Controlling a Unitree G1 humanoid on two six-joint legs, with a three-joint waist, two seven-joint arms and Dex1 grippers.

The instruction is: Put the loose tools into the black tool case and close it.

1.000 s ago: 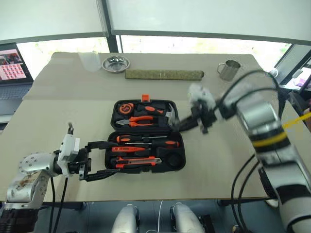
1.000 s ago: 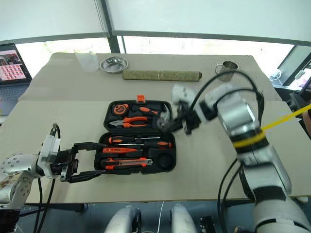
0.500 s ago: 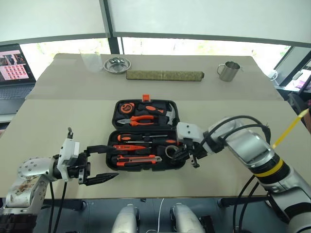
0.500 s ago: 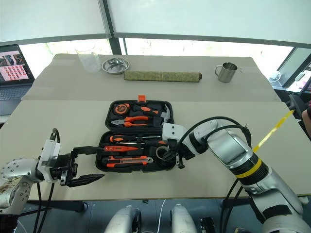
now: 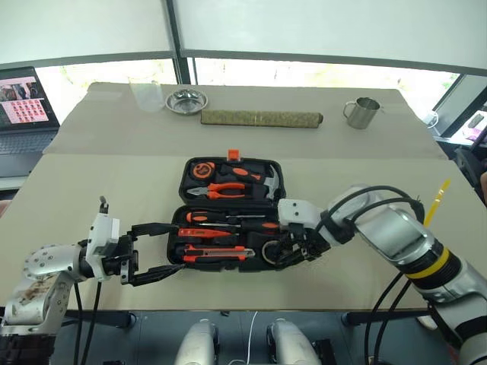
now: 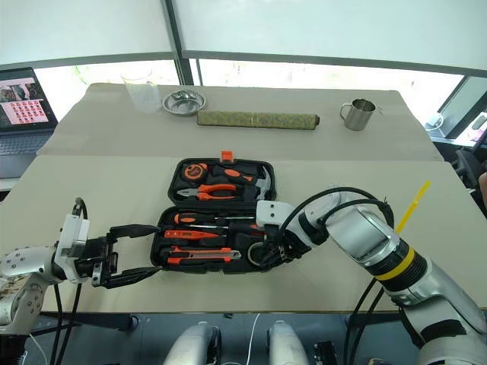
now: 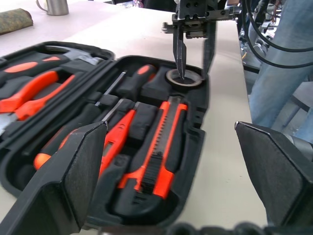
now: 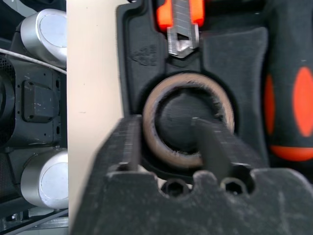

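no readable text, embossed mark on black tool case (image 8: 149,51) too faint to make out

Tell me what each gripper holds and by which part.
Nothing is held. The right gripper's fingers straddle the tape roll's rim, one inside its hole, without clamping it. The left gripper hangs open and empty.

This is looking like a robotics lab or office workroom. A wide beige desk (image 5: 91,167) is standing under a long run of windows (image 5: 319,68), a laptop (image 5: 23,103) is glowing at one end, and loose cables (image 7: 274,29) are hanging beside a standing person's jeans (image 7: 279,83).
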